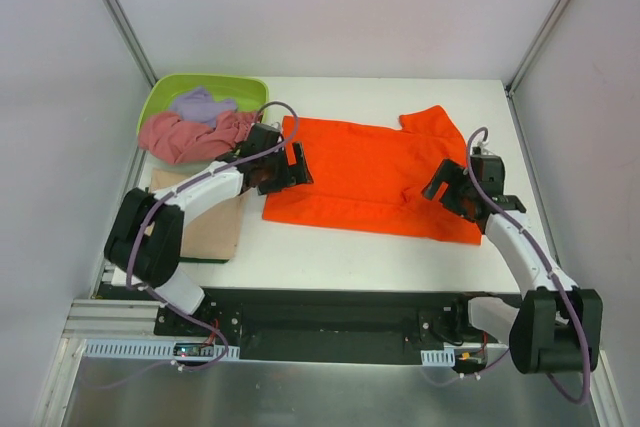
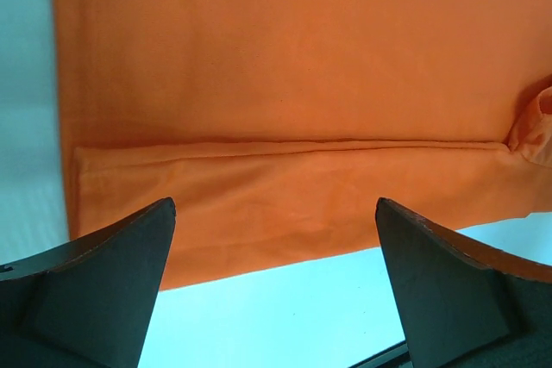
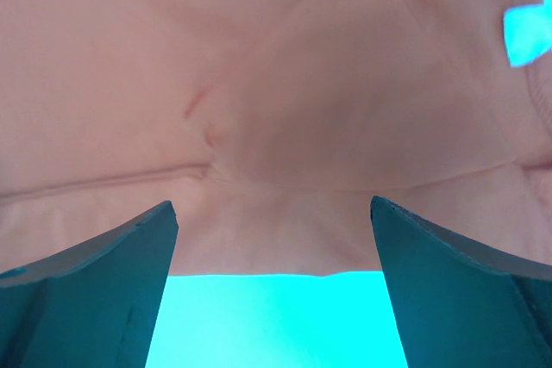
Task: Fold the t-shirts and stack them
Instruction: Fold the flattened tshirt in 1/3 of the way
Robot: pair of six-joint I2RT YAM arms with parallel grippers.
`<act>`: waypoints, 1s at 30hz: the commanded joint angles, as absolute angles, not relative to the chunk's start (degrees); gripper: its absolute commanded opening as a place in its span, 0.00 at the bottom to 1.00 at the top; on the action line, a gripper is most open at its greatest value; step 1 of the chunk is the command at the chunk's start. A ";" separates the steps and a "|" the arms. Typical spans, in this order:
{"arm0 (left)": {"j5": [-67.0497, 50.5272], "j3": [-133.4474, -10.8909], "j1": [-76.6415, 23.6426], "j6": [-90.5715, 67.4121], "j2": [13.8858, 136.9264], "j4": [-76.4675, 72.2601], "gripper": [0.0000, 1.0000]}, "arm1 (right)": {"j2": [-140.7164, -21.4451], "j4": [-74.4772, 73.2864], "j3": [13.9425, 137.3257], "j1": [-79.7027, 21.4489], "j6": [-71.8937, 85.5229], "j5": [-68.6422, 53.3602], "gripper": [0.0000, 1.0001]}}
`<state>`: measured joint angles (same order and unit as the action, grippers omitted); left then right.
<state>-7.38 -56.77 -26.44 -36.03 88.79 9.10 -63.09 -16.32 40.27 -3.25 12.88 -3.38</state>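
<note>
A bright orange t-shirt lies spread across the middle of the table, a long strip along its near side folded over. My left gripper hovers open at its left end. In the left wrist view the gripper has nothing between its dark fingers, and the orange t-shirt lies just beyond them with its fold line across the view. My right gripper stands open at the shirt's right end, below a sleeve. The right wrist view shows that gripper empty over the washed-out cloth.
A lime-green tub at the back left holds a pale lavender t-shirt and a dusty pink t-shirt spilling over its rim. A folded tan t-shirt lies at the table's left edge under the left arm. White table shows in front.
</note>
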 commanded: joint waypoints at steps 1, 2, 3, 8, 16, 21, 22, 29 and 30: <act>-12.21 -59.50 -26.54 -34.89 95.09 8.44 0.99 | -67.05 -17.22 38.85 -3.25 13.53 -3.70 0.96; -12.22 -59.33 -26.54 -35.15 96.05 8.44 0.99 | -68.28 -17.57 38.59 -3.16 14.49 -2.39 0.96; -12.04 -58.89 -26.54 -35.42 96.59 8.35 0.99 | -69.25 -17.40 38.06 -3.16 15.63 -0.98 0.96; -10.81 -55.91 -26.54 -35.86 98.09 8.35 0.99 | -73.38 -15.56 36.13 -2.29 17.05 -0.53 0.96; -11.77 -48.97 -26.80 -39.64 96.51 7.73 0.99 | -72.08 -14.77 30.60 3.68 22.85 -0.35 0.96; -11.78 -41.85 -29.00 -42.36 90.89 7.82 0.99 | -66.90 -15.29 26.99 6.50 21.63 -3.07 0.96; -11.60 -40.53 -29.61 -42.80 89.40 8.00 0.99 | -65.84 -15.64 26.37 6.76 21.19 -2.99 0.96; -8.01 -31.83 -34.45 -50.00 78.77 10.89 0.99 | -56.70 -19.51 23.38 8.96 21.18 -0.71 0.96; -6.95 -30.95 -35.15 -50.97 77.36 11.16 0.99 | -55.73 -20.21 22.94 9.14 21.44 -0.36 0.96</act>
